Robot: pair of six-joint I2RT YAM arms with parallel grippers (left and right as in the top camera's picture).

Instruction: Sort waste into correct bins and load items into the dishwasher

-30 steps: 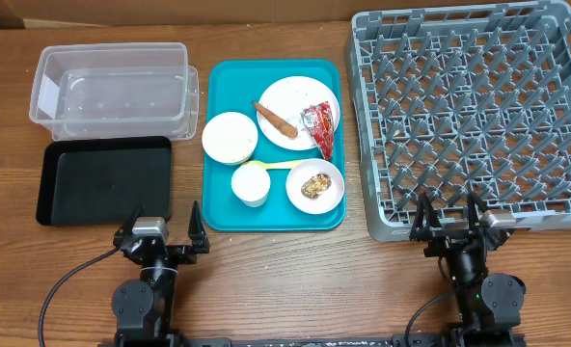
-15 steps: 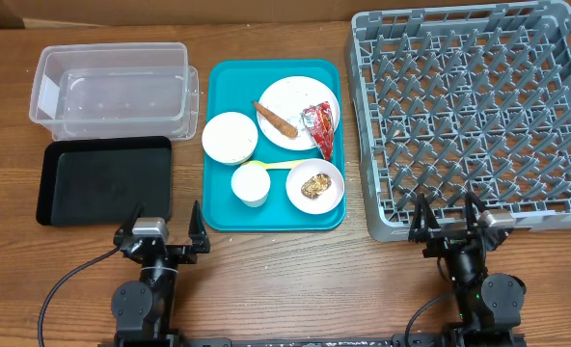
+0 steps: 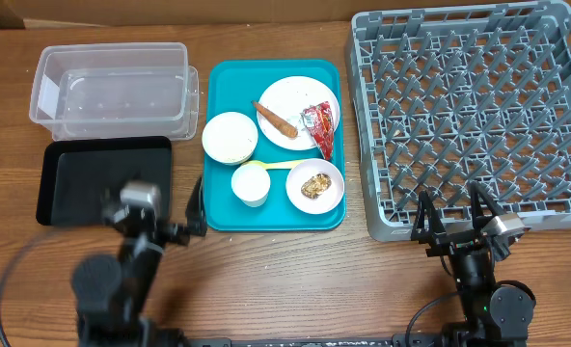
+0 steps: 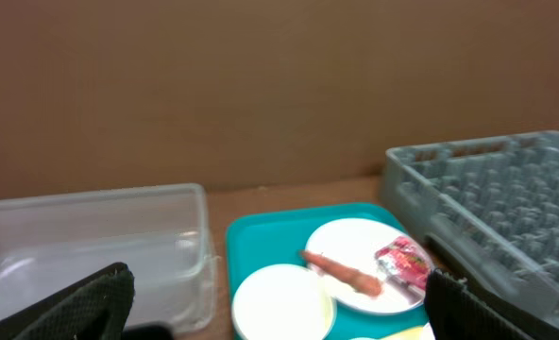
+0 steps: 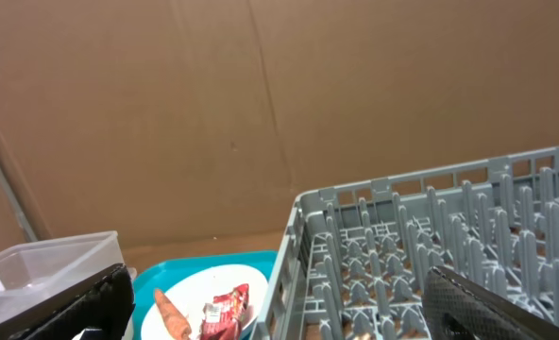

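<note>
Here, at far left, the clear tub [image 3: 112,92] sits behind the black tray [image 3: 102,178], and the left gripper [image 3: 160,220], blurred from overhead, hovers by that tray's near right corner, fingers spread wide and empty. In the middle the teal tray [image 3: 215,87] carries a bowl [image 3: 230,137], cup [image 3: 250,185], yellow spoon [image 3: 284,166], a plate [image 3: 290,94] bearing carrot stick [image 3: 276,119] and red wrapper [image 3: 319,130], and a second bowl [image 3: 332,195] holding a brown lump [image 3: 314,185]. Rightward stands the grey dish rack [image 3: 474,116], the right gripper [image 3: 451,220] at its near edge, fingers parted, holding nothing.
</note>
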